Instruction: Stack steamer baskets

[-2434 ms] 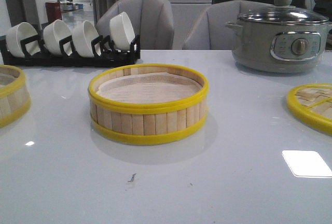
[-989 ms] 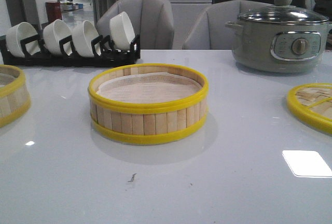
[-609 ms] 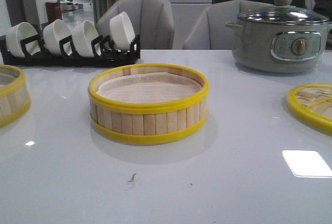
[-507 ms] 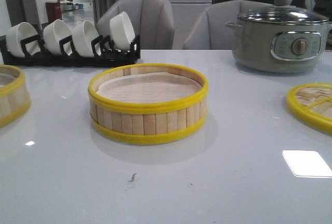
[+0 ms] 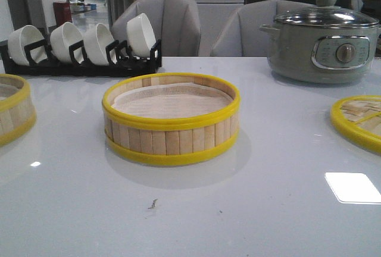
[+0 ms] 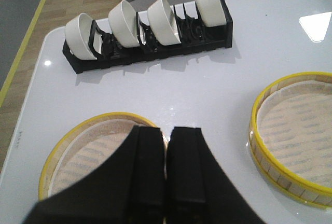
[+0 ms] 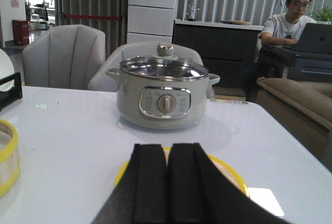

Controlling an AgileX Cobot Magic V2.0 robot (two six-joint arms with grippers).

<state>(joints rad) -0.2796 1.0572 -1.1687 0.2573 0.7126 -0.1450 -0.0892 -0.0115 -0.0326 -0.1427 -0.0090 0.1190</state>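
Observation:
One steamer basket stands in the middle of the table, pale liner inside. A second steamer basket is cut off by the left edge of the front view. In the left wrist view my left gripper hangs shut and empty over the near rim of that left basket, with the middle basket off to the side. My right gripper is shut and empty above the flat yellow-rimmed lid. Neither gripper shows in the front view.
A black rack of white bowls stands at the back left. A grey electric pot with a glass lid sits at the back right. The woven lid lies at the right edge. Chairs stand behind the table.

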